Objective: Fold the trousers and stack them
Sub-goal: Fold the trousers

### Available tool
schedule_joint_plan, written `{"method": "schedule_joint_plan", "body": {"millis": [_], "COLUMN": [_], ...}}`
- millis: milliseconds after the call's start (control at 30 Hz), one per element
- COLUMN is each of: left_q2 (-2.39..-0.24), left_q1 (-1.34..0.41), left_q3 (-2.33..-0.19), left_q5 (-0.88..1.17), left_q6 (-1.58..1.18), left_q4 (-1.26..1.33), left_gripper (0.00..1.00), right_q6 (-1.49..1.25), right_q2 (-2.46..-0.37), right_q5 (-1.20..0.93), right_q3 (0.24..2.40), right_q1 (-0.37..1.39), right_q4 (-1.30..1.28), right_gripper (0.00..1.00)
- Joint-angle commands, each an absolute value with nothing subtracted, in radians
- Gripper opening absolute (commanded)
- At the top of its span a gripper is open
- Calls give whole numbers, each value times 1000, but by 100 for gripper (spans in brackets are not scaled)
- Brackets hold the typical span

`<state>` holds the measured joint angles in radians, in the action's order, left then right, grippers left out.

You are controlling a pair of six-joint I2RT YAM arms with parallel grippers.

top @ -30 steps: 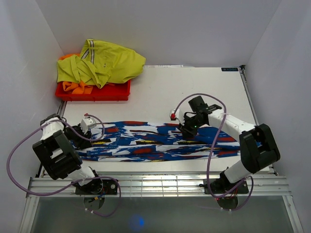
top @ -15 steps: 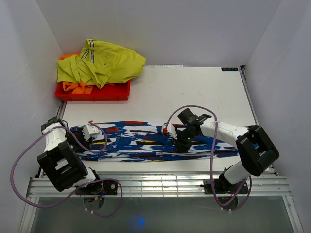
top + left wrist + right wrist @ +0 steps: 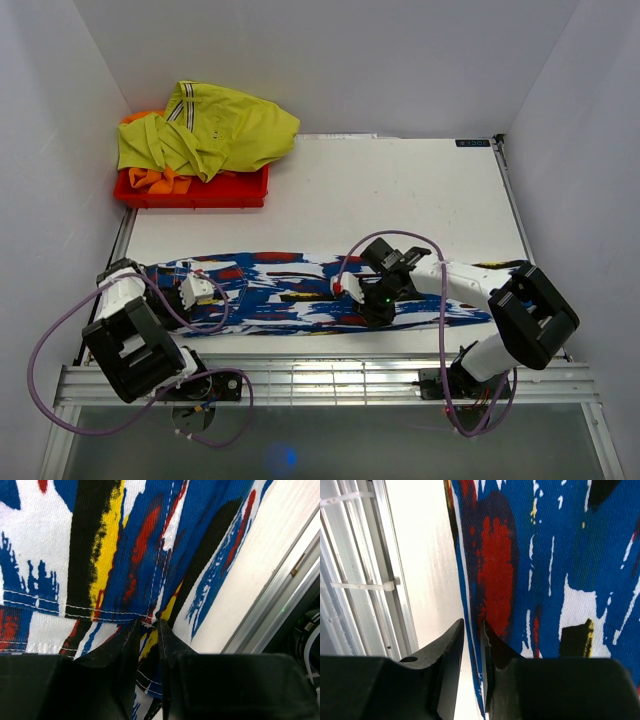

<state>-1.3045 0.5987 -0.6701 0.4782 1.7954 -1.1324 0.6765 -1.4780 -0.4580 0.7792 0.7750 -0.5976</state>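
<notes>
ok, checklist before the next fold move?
1. Left fingers pinching the trousers: not yet, part open over cloth beside a stitched seam in the left wrist view.
2. Right fingers pinching: no, slightly open at the cloth's near edge.
3. Trousers on the table: ok, laid lengthwise along the near side, nothing over the edge.
4. Layers held in each pinch: cannot tell.
5. Fold path: ok, the yellow-green garment and red bin sit in the far left corner, apart from the trousers.
6. Purple cable of the right arm loops above the cloth: snag risk cannot tell.
</notes>
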Motion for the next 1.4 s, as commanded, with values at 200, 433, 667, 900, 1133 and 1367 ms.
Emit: {"method": "schedule_joint_plan", "body": {"millis": [200,433,667,900,1133,1367], "left_q2": [-1232,-1288,-1480,-1631,-1534,-1227], "left_q1": [595,630,750,903,937,636], "left_q3": [-636,-912,-1213,-1243,-1121,-950], "left_q5": [475,667,692,741,873,841], "left_q6": [1743,1323,958,789,948,1063], "left_q4": [-1097,-1100,-1075,-1068,-1083,-1060], "left_gripper": [34,57,63,63,64,67], "right_q6": [582,572,562,545,537,531], "right_q2": [-1496,-1601,-1638,-1652,-1605,-1563], "right_q5": [-500,-491,-382,-322,-394,-380], "right_q3": [1007,1034,936,899,893,963], "right_q1": [811,830,830,830,830,813], "right_q4": [-608,-562,-482,-456,-459,-482], "right_gripper": [31,33,33,33,34,45]}}
